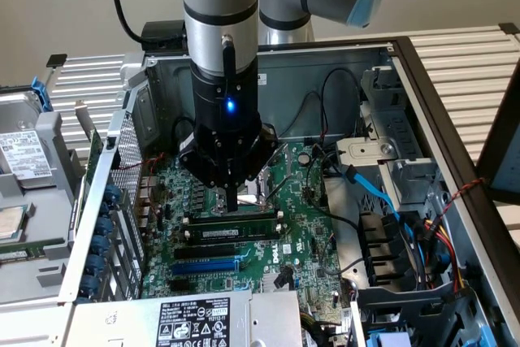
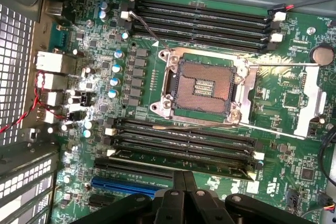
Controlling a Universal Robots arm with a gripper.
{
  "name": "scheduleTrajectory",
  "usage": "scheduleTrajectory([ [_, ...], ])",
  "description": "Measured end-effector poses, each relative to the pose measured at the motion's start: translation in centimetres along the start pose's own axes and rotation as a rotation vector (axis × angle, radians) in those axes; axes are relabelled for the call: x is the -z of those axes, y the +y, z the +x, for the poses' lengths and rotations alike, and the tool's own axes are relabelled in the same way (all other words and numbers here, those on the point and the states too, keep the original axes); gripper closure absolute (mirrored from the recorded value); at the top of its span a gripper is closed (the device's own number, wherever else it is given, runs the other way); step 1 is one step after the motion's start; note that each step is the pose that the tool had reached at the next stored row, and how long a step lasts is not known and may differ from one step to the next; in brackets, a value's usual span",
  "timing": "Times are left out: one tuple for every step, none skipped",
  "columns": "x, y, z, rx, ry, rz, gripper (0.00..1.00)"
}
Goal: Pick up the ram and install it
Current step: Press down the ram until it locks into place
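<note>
The ram point(image 1: 229, 233) is a dark-green stick with a white label. It stands in the long memory slot nearest the blue expansion slot point(image 1: 207, 266) on the green motherboard point(image 1: 305, 225). In the wrist view the ram point(image 2: 178, 158) fills that slot, below the bare CPU socket point(image 2: 202, 85). My gripper point(image 1: 231, 203) hangs straight down over the ram's middle, its two fingers shut together with nothing between them. Its fingertips point(image 2: 184, 179) sit just by the ram; whether they touch it I cannot tell.
The open PC case point(image 1: 422, 79) walls in the board. Blue and black cables point(image 1: 370, 193) and a drive cage lie at the exterior view's right. A perforated metal panel point(image 1: 122, 160) rises at the left, and the labelled power supply point(image 1: 195, 318) lies in front. Other memory slots point(image 2: 199, 22) are bare.
</note>
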State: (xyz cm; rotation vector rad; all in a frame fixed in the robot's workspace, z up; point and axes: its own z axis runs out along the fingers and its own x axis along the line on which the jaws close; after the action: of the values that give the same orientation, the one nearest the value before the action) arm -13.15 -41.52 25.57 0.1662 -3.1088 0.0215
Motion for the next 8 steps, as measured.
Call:
scheduleTrajectory([
  [0.0,0.0,0.0,0.0,0.0,0.0,0.89],
  [0.0,0.0,0.0,0.0,0.0,0.0,0.89],
  [0.0,0.0,0.0,0.0,0.0,0.0001,0.89],
  [0.0,0.0,0.0,0.0,0.0,0.0,0.89],
  [0.0,0.0,0.0,0.0,0.0,0.0001,0.89],
  [0.0,0.0,0.0,0.0,0.0,0.0001,0.89],
  [0.0,0.0,0.0,0.0,0.0,0.0001,0.89],
  [0.0,0.0,0.0,0.0,0.0,0.0001,0.89],
])
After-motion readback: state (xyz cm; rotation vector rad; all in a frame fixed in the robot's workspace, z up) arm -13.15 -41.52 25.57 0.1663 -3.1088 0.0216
